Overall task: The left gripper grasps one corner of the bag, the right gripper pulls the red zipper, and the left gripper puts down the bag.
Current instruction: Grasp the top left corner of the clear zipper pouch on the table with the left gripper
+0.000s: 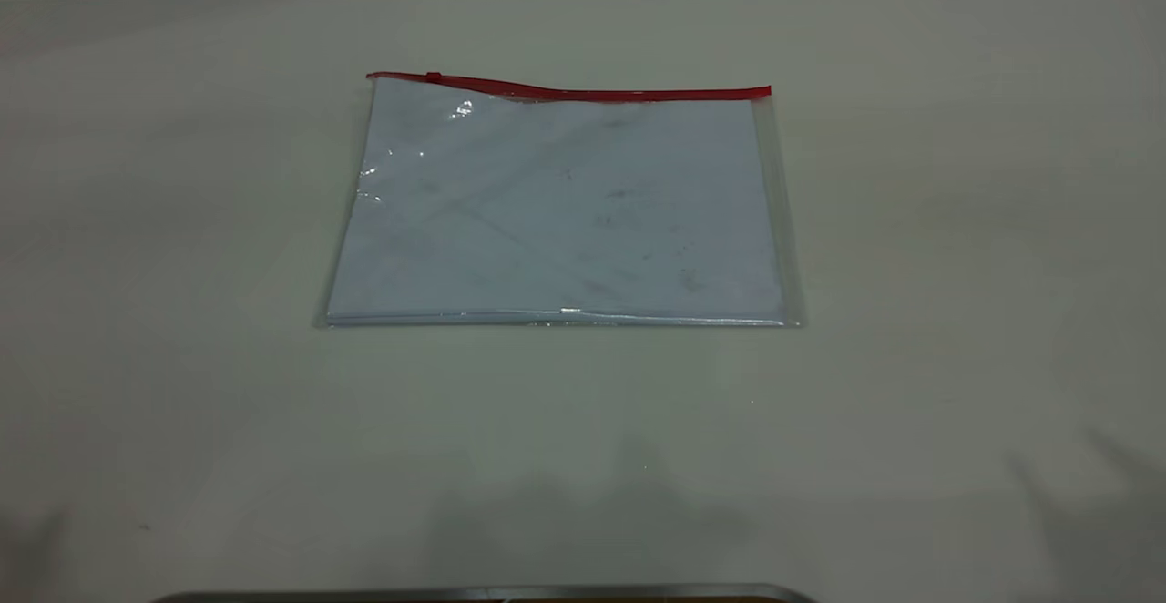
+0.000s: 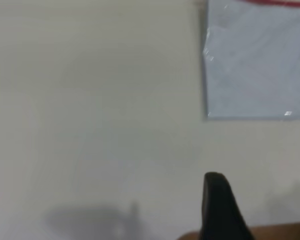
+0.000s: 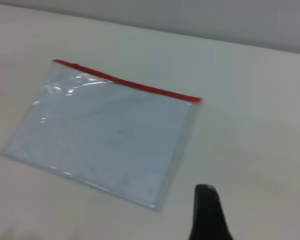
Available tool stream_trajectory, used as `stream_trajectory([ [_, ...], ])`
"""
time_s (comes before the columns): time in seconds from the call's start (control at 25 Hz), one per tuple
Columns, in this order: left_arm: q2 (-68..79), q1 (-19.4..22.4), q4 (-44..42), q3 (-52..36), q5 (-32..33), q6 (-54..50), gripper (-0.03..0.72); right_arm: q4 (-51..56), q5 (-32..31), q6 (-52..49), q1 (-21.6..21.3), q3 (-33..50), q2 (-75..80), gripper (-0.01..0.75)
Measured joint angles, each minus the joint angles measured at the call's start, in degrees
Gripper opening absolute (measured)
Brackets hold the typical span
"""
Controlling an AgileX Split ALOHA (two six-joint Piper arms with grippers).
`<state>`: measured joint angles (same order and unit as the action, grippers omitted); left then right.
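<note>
Bag: large flat rectangular clear plastic bag (image 1: 560, 211) with a pale bluish-white sheet inside, lying flat near the middle of the off-white bench (image 1: 956, 311), nothing touching it
Zipper: thin red zipper (image 1: 583, 91) running along the bag's far long edge, its small slider tab (image 1: 434, 77) close to the far left corner, where the strip lifts slightly off the sheet
Left gripper: the black tapered left gripper (image 2: 260, 210) appears only in its own wrist view, over bare bench well apart from the bag's near left corner; one jaw is plain and a second barely shows at the frame edge, so the jaws look apart and empty
Right gripper: of the black right gripper (image 3: 206, 212) only one pointed jaw shows in its wrist view, off the bag's near right corner; the jaws are open
Stage: judged not yet begun, neither arm entering the exterior view
Placement: the flat, squared lie likely leaves each arm a free corner and the slider room to travel right
</note>
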<state>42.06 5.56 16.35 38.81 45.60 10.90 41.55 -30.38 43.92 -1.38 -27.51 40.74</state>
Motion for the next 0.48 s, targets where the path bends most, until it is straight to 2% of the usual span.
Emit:
stream_trajectory([
  [0.28,19.59,0.0,10.9,0.05,-10.96,11.37,0.502,36.29,1.84,38.13,0.25,-2.03,22.85,0.556],
  [0.48,32.33,0.0,19.35,1.11,-17.02,21.2,0.502,50.53,2.98,51.79,5.13,-6.72,35.17,0.557],
])
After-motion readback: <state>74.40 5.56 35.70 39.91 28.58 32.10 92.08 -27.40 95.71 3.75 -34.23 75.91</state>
